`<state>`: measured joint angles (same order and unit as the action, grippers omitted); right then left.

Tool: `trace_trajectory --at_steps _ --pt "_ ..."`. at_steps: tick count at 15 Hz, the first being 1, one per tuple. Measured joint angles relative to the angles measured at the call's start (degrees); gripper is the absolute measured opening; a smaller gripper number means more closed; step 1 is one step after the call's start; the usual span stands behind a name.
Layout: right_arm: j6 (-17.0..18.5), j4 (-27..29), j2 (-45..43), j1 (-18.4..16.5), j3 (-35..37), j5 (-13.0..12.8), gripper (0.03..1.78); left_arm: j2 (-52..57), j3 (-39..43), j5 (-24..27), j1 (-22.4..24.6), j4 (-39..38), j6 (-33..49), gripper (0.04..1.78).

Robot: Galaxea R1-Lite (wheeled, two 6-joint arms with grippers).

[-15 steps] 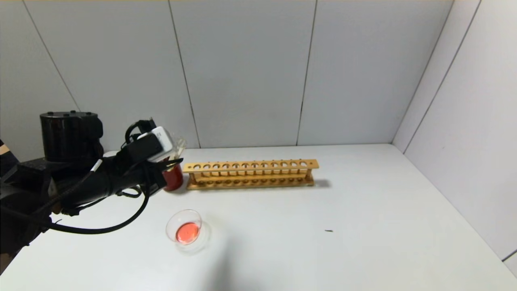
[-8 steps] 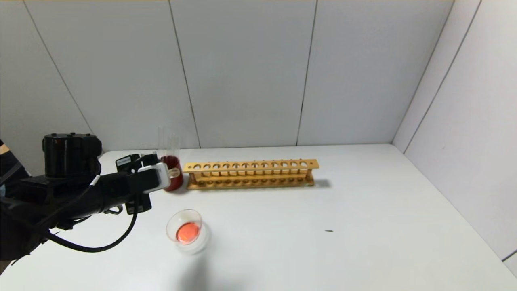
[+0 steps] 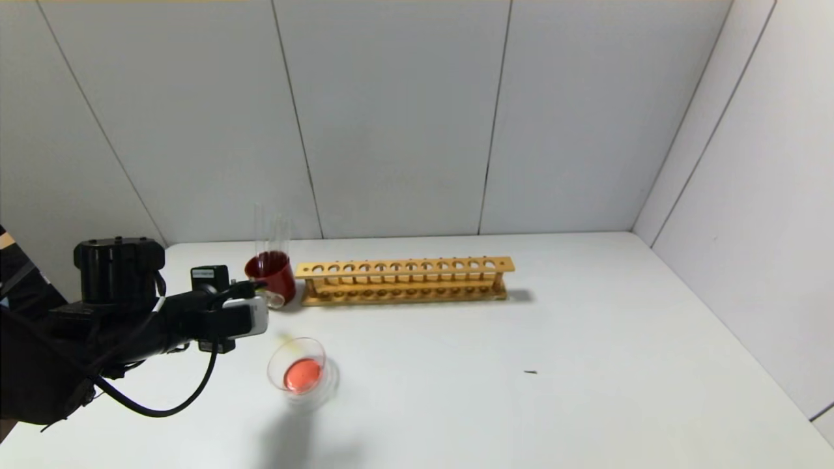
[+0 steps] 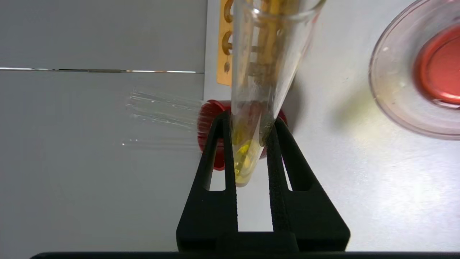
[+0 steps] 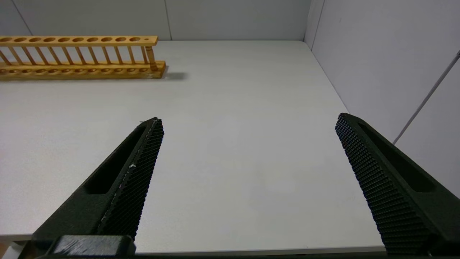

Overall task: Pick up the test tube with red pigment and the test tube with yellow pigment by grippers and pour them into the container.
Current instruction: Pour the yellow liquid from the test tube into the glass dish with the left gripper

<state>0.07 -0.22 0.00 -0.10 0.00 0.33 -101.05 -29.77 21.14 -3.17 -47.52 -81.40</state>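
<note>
You are in the second pour. Your left gripper (image 4: 251,133) is clamped on the test tube with yellow pigment (image 4: 258,82), its 2 fingers pinching the rounded bottom end where the yellow liquid sits. The tube lies roughly level, its open mouth pointing toward the container (image 3: 301,372), and in the head view the gripper (image 3: 264,306) hangs to the left of the dish and slightly farther back, just in front of the dark red cup (image 3: 270,273).

The container sits on the white table (image 3: 521,365), nearer to you than the left end of the wooden rack (image 3: 404,280), and already holds a pool of red liquid, so you can judge the red tube's share as done. I cannot pick out the test tube with red pigment now; only colourless clear tubes (image 3: 270,231) stand in the red cup.

The yellow has not reached the mouth of the tube, and none shows in the dish. Next you need to bring the tube's mouth over the container's rim (image 4: 381,90), then tip the bottom end higher so the liquid runs down the glass into the dish. Go slowly: the tube is slim and held at its very end, so it may pivot.

Your right gripper (image 5: 248,158) is parked at the near right over bare table, jaws spread wide and holding nothing.
</note>
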Motion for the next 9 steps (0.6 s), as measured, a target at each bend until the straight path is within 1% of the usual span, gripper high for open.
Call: trace_trajectory --at_steps 2,5,9 --pt "0.0 0.0 0.0 0.0 0.0 0.0 1.75 -1.4 0.1 0.7 0.4 -0.3 -1.9 0.30" --pt "0.0 0.0 0.0 0.0 0.0 0.0 1.75 -2.3 0.4 1.1 1.5 -0.1 -7.5 0.30" --pt "0.0 0.0 0.0 0.0 0.0 0.0 1.75 -3.1 0.4 1.5 1.7 -0.1 -10.6 0.30"
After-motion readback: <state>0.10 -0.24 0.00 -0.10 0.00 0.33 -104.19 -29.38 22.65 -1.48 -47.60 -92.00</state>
